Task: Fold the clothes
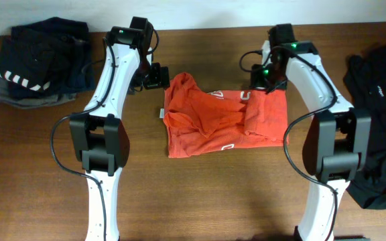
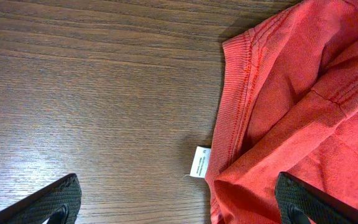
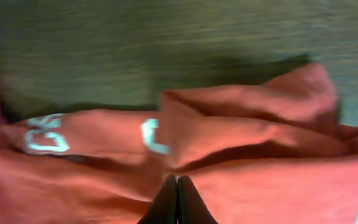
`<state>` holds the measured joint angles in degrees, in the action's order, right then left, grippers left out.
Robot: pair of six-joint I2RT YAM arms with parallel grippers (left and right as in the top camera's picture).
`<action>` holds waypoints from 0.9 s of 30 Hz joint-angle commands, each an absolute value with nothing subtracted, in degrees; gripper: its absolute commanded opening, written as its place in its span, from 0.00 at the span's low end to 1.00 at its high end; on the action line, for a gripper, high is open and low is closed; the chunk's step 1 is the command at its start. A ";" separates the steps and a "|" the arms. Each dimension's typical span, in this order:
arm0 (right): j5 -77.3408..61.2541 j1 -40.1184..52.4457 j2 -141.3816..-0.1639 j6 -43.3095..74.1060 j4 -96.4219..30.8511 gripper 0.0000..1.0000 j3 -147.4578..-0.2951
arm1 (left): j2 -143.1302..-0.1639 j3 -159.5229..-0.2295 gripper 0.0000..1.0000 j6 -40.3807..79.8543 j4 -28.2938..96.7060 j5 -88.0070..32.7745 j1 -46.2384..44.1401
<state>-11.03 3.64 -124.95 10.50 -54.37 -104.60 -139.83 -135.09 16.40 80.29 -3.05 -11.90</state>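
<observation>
The left gripper (image 2: 178,190) stands wide apart beside the T-shirt (image 2: 291,93) collar. The right gripper (image 3: 177,186) is closed at a fold; blur hides any pinched cloth.

A brown wood-grain table (image 1: 206,194) carries a crumpled orange-red cotton T-shirt (image 1: 213,124) with white lettering near its middle. A folded dark navy and grey pile with white stripes (image 1: 35,63) sits at the far left corner, and a loose black garment (image 1: 380,120) lies along the right edge.

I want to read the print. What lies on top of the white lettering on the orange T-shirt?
Folds of the orange T-shirt itself cover most of the white lettering; only fragments show, the rest is hidden.
</observation>
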 commanded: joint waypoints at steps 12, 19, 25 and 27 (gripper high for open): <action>-17.89 2.98 -129.49 8.80 -49.23 0.04 -101.21 | -138.91 -134.80 0.99 15.53 79.94 -3.64 -12.01; -17.58 2.81 -123.48 8.78 -53.63 0.04 -101.38 | -138.91 -134.80 0.99 15.53 79.94 -3.64 -12.01; -17.37 2.81 -115.35 8.78 -61.54 0.05 -101.36 | -138.91 -134.80 0.99 15.53 79.90 -3.64 -12.01; -17.37 2.87 -113.89 8.78 -64.73 0.09 -101.36 | -138.91 -134.80 0.99 15.53 79.68 -3.64 -12.01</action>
